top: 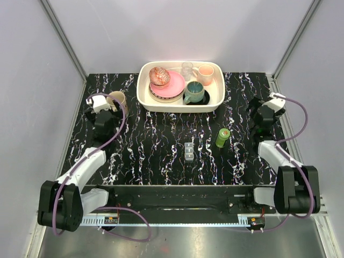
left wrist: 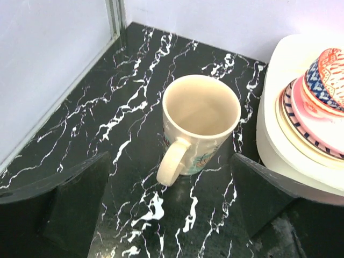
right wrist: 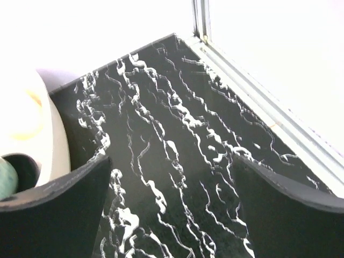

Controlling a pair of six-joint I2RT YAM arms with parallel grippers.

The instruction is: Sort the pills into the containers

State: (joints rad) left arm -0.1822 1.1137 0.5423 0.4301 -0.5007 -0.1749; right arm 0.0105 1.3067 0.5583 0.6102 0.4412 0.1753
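Splayed outward from the near edge, the left gripper (top: 104, 114) stands wide and empty by a cream ceramic mug (left wrist: 200, 121), the right gripper (top: 263, 115) wide over black marbled bench (top: 140, 142), while the clear three-compartment plastic container strip (top: 188, 151) sits mid-bench, pills unseen: sorting looks unstarted, needing a reach centreward.

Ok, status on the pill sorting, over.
Left gripper open, facing cream mug. Right gripper open, empty. Containers mid-table, untouched; pills not made out. Green bottle stands right of them.

No legible text, labels or nos. in any view (mug (left wrist: 200, 126) print indistinct)
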